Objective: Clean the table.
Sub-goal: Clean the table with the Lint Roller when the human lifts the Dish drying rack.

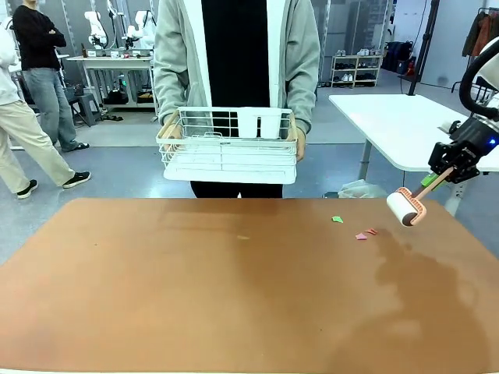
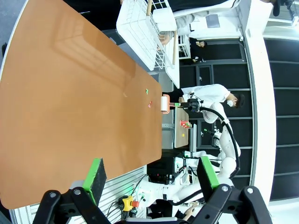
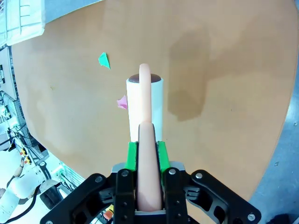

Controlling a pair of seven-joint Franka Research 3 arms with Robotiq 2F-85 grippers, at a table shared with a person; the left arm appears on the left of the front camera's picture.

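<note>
- Fingers of the right gripper [image 3: 147,149] are clamped on the pink handle of a lint roller [image 1: 405,207], with a green pad pressed to each side of the handle.
- On the left gripper [image 2: 152,173] the fingers stand wide apart with nothing between them.
- Terracotta table [image 1: 234,304]: its top spreads from the near edge across the front view.
- White drum of the lint roller hangs by the table's far right corner. Its shadow falls beside it, and contact with the top cannot be told.
- Near the far edge, toward that corner: a green scrap [image 1: 337,220], then a pink scrap [image 1: 362,235] and a red scrap [image 1: 372,231] just beside each other.
- A yellowish fleck [image 1: 243,237] lies near the middle of the far edge.
- Beyond the far edge, a person holds a white wire rack [image 1: 226,148] in both hands, clear of the top.
- A white table [image 1: 398,125] stands past the far right corner.
</note>
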